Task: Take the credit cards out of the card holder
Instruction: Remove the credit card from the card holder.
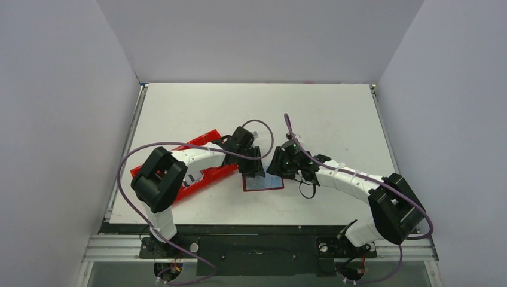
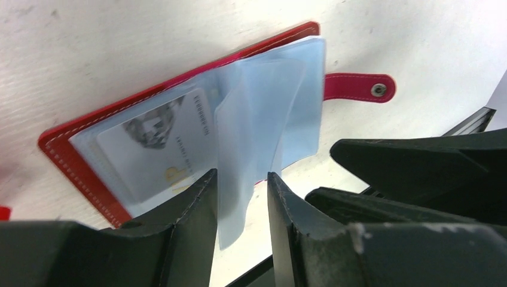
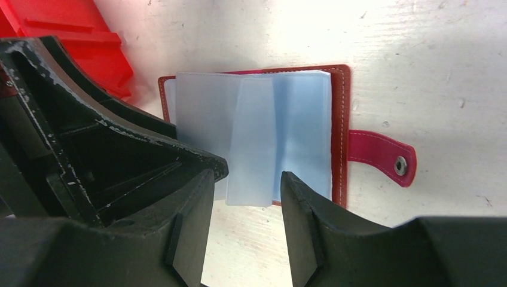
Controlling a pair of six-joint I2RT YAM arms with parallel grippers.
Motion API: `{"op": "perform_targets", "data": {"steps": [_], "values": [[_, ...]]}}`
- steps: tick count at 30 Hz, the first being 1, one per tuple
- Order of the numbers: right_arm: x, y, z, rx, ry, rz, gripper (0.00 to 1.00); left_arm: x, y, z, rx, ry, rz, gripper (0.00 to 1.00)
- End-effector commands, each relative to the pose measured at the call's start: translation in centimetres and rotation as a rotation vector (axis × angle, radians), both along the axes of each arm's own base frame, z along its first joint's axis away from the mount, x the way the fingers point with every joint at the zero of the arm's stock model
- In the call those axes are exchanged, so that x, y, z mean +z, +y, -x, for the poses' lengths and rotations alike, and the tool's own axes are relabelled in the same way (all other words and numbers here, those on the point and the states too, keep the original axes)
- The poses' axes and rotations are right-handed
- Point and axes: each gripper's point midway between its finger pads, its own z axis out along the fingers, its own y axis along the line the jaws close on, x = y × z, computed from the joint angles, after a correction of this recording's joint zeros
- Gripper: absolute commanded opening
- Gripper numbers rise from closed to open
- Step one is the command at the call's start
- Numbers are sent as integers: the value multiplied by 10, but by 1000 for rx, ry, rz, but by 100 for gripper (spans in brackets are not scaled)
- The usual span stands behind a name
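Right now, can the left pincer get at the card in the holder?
Probably not yet: the card lies flat inside a clear pocket of the card holder, and a loose sleeve stands in the gap of the left pincer.

- From my overhead feed, a white table (image 1: 335, 113) fills the middle; up close its surface looks matte and faintly scuffed.
- A plain pale back wall (image 1: 257, 36) stands at 12 o'clock.
- Matching side walls close in: the left wall (image 1: 54, 119) at 9 o'clock, the right wall (image 1: 460, 119) at 3 o'clock.
- At 6 o'clock a metal frame (image 1: 257, 254) runs along the table's near edge.
- The light is soft and even, possibly from overhead.
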Motion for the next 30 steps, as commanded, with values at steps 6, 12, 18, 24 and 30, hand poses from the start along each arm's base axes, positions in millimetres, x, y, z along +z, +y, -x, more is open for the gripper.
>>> {"op": "perform_targets", "data": {"steps": [6,12,18,24,30], "values": [[28,-10,-12,-46,-85,9,42,26,-39,-19,-49,-72,99,36],[38,-28,-15,-106,-128,39,42,27,-50,-20,-68,-74,104,44],[44,-41,-16,-146,-152,48,42,28,-62,-18,-95,-79,109,54],[46,-51,-15,-173,-162,58,42,28,-72,-16,-115,-77,114,57],[62,-72,-13,-242,-216,61,42,28,-77,-14,-125,-73,118,58]]}}
